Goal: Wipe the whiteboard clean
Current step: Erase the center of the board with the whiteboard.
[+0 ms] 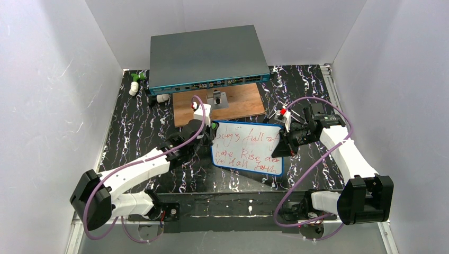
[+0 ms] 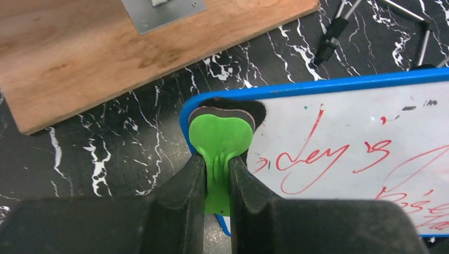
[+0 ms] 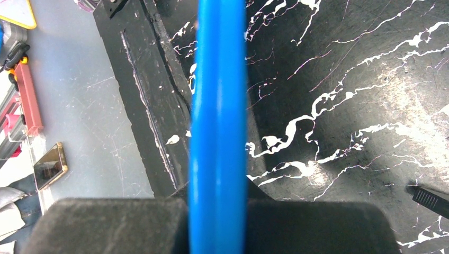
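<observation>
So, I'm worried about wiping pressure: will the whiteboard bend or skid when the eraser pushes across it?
Probably stiff: the whiteboard looks flat and its blue frame runs straight. It seems thin, so likely light and apt to shift, though the right gripper clamps its edge. The left gripper pinches the eraser at the opposite end, so the board may pivot somewhat.

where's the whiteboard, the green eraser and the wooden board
whiteboard [image 1: 246, 149]: top external view, middle of its written face
green eraser [image 2: 219, 136]: left wrist view, its green grip
wooden board [image 2: 79, 58]: left wrist view, bare wood face
</observation>
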